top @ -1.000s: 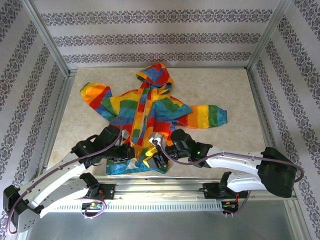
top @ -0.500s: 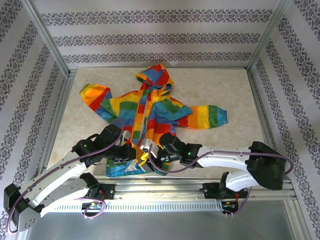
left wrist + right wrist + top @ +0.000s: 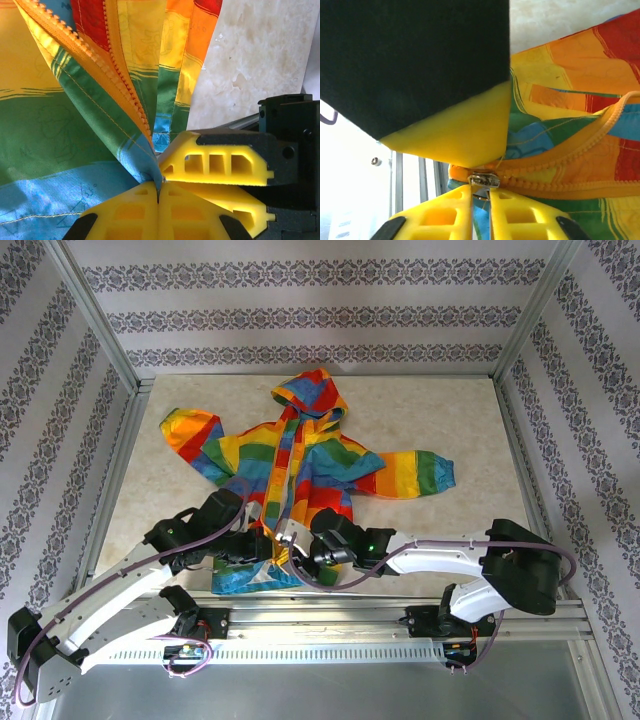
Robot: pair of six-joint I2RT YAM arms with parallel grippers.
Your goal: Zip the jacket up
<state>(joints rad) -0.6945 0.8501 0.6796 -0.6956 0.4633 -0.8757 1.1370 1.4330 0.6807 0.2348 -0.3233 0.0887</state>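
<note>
Two clamps: left fingers (image 3: 167, 195) on jacket (image 3: 300, 460) hem | right fingers (image 3: 462, 207) on zipper slider (image 3: 482, 180) | marbled table (image 3: 440, 410) | patterned walls (image 3: 300, 300)

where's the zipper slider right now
In the right wrist view the zipper slider is pinched at the tips of the right claw, at the bottom end of the zipper on the jacket, by its near hem beside the left claw.

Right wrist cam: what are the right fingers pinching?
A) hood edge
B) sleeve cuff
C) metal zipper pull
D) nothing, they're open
C: the right gripper is closed on the small metal zipper pull at the end of the jacket's orange zipper.
</note>
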